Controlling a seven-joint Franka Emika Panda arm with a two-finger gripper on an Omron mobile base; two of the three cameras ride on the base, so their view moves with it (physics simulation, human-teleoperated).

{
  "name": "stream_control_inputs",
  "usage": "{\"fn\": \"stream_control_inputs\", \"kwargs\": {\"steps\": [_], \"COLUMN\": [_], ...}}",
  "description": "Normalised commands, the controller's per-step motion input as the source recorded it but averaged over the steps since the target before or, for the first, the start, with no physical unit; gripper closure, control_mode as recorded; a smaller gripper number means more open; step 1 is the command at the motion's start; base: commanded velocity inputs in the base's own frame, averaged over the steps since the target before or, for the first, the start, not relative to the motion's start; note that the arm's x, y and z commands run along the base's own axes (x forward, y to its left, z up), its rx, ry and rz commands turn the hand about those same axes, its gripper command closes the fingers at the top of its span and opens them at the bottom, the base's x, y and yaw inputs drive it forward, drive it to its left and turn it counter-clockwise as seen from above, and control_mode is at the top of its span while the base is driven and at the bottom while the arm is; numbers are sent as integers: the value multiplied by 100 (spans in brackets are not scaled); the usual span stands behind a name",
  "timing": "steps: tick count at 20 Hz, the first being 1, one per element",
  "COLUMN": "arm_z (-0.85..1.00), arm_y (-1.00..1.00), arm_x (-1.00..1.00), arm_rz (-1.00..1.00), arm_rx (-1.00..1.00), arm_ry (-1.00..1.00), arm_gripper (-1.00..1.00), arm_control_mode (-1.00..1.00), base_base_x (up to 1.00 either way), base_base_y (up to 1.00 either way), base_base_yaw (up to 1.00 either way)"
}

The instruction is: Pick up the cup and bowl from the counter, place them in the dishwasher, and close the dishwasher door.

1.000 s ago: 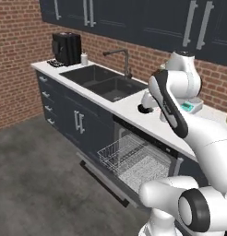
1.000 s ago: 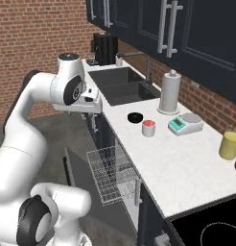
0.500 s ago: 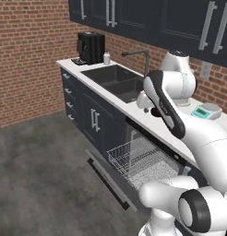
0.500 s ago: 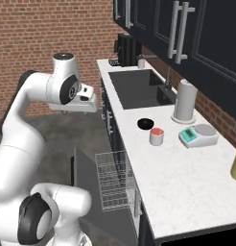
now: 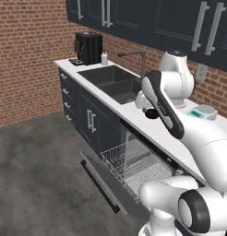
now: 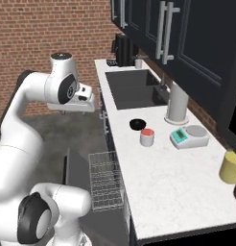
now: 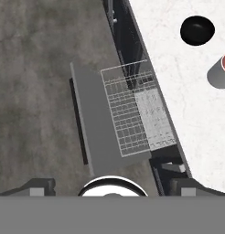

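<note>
The black bowl (image 6: 137,124) and the white-grey cup (image 6: 147,137) with a red inside stand side by side on the white counter (image 6: 158,182), the cup nearer to me. In the hand view the bowl (image 7: 197,30) and cup (image 7: 220,71) sit at the upper right. The dishwasher (image 5: 147,152) is open below the counter, its door (image 7: 98,132) folded down and the wire rack (image 7: 130,112) pulled out. My gripper (image 7: 112,186) hangs open and empty, high over the door and floor, off the counter's edge and apart from both dishes.
A teal scale (image 6: 187,137) and a grey upright cylinder (image 6: 177,103) stand behind the cup. A yellow tumbler (image 6: 230,167) is at the counter's near right. The double sink (image 6: 134,89) and a black coffee machine (image 6: 122,50) lie further along. Dark wall cabinets hang overhead.
The whole scene has shifted in both base views, so the base has driven along the counter. The arm keeps its pose and the gripper stays open.
</note>
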Motion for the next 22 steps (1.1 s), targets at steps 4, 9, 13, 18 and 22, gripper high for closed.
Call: {"fn": "stream_control_inputs", "kwargs": {"steps": [4,9,13,18,22], "arm_z": [0,0,0,-2,-16], "arm_y": [0,0,0,-22,-23], "arm_x": [0,0,0,0,8], "arm_rz": [0,0,0,0,0], "arm_rx": [0,0,0,0,0], "arm_ry": [0,0,0,0,0], "arm_gripper": [-100,-100,-100,-100,-100], "arm_control_mode": [100,100,100,-100,-100], "base_base_x": [0,-3,-10,-2,0], "base_base_y": [-56,-46,-39,-15,0], "base_base_yaw": [4,2,0,0,0]}}
